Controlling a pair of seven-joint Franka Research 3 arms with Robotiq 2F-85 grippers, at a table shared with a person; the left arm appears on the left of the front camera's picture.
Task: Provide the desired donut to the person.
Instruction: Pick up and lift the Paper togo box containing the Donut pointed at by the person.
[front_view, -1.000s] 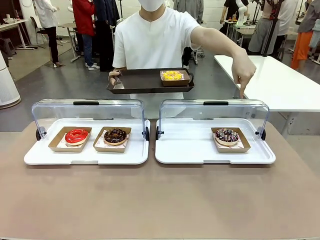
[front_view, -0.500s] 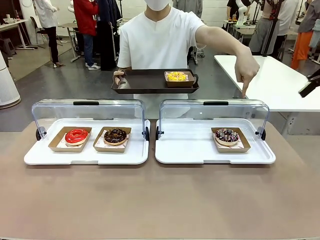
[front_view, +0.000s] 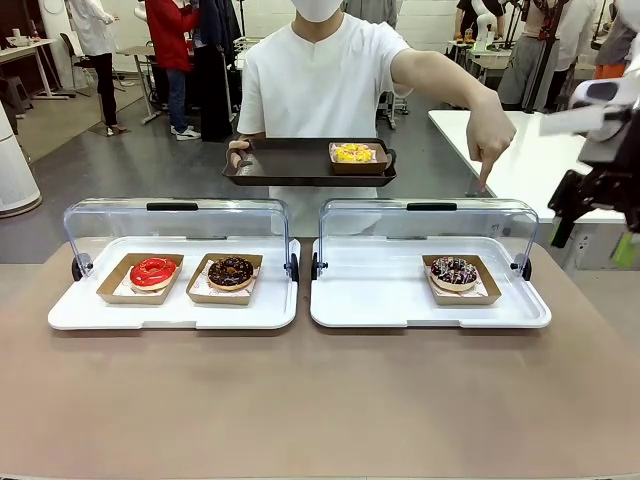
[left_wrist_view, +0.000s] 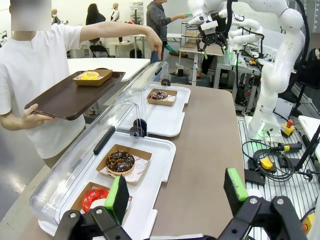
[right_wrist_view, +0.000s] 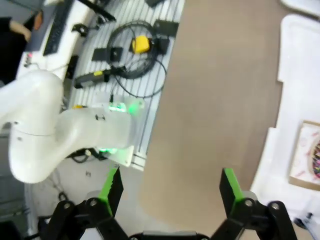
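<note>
Person (front_view: 320, 80): white short-sleeved top and white face mask; standing at far side of brown table (front_view: 320, 400).
Right case (front_view: 365, 300): white plastic display tray on table, clear hinged lid (front_view: 430, 225) raised at the back.
Left case (front_view: 70, 318): matching white tray just beside right case, lid likewise raised.
Sprinkled donut (front_view: 454, 271): chocolate glaze with coloured sprinkles, in cardboard boat; toward right end of right case.
Red-glazed donut (front_view: 153, 271): in cardboard boat, left part of left case.
Chocolate-glazed donut (front_view: 231, 271): in its own boat, just beside red-glazed donut.
Pointing hand (front_view: 488, 135): arm stretched out, index finger aimed down, above far edge of right case near sprinkled donut.
Serving tray (front_view: 290, 162): dark brown, flat, held level in other hand at waist height.
Yellow-topped donut (front_view: 352, 152): in cardboard boat at one end of serving tray.
Left gripper (left_wrist_view: 176, 192): green-padded fingers spread wide, nothing between; in the air near left end of left case.
Right gripper (right_wrist_view: 171, 182): fingers wide apart, empty; in the air over table's right edge, beside right case.
</note>
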